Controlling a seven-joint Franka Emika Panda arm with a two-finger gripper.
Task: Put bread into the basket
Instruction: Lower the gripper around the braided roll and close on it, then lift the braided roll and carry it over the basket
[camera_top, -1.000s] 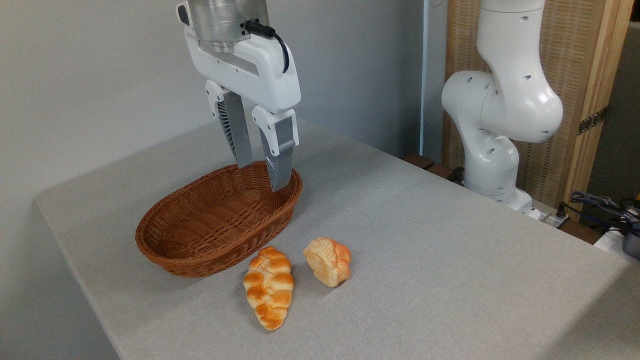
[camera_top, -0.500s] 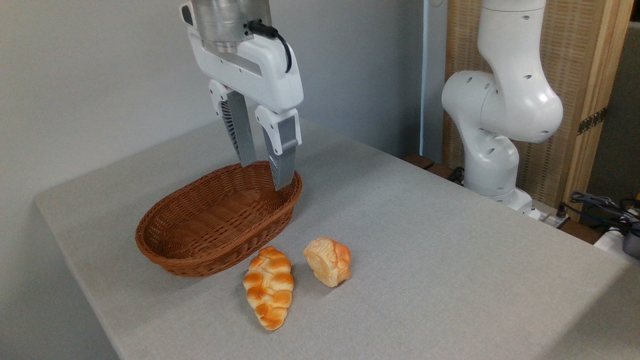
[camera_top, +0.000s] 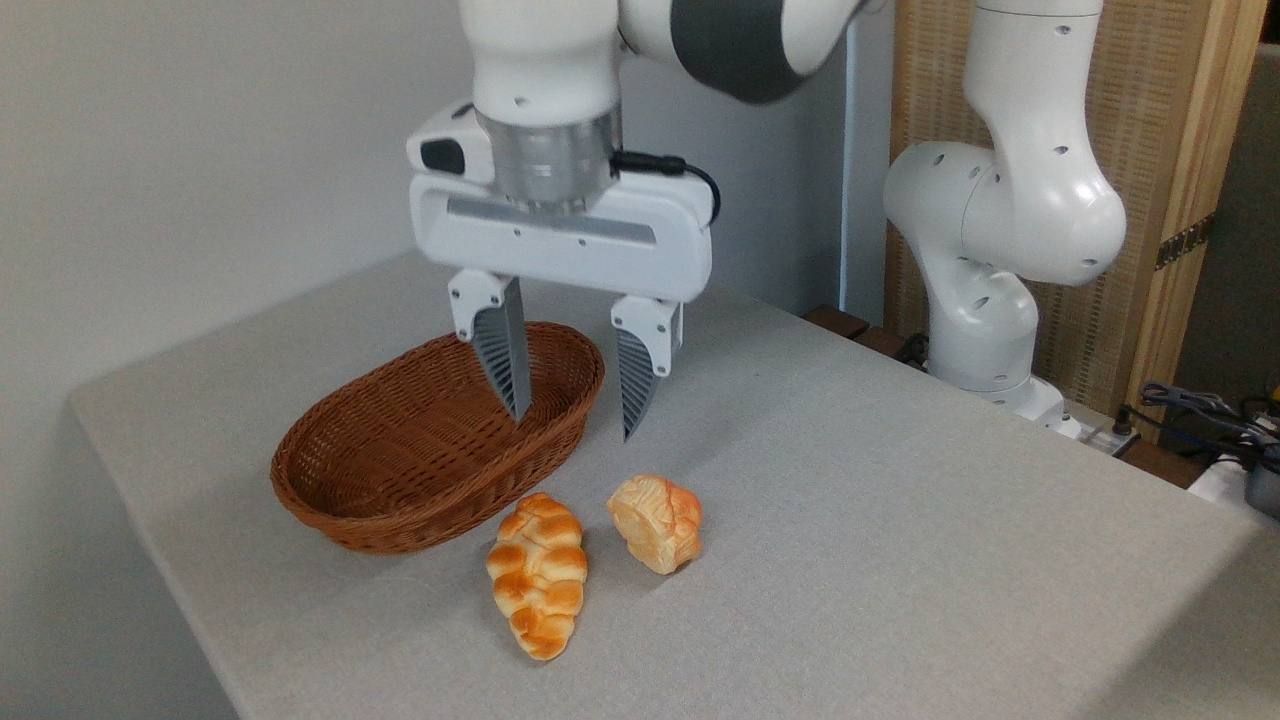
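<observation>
The bread (camera_top: 538, 574) was a long braided loaf, golden-orange with paler seams, broad at its upper end and narrowing to a point toward the bottom of the frame. It lay flat on the grey table (camera_top: 900, 520), low and centre-left, just in front of the basket (camera_top: 400, 470) and close to its rim, though I could not tell whether they touched. A shorter, paler bun (camera_top: 656, 522) with a flat cut face sat just to its right, apart from it.

Half a second before, my gripper (camera_top: 572, 425) had hung higher and farther left, over the basket's far end, turned so that its fingers nearly overlapped in the picture with only a narrow gap between them. Now it had swung down and to the right and turned to face the camera, the fingers spread wide with nothing between them. More of my arm showed at the top of the frame. The bread, bun and basket had not shifted.

My left fingertip (camera_top: 518, 405) stood in front of the basket's right end, the other just right of the rim. The bread lay below the gripper in the picture, toward the frame's bottom edge, apart from both fingers and untouched.
</observation>
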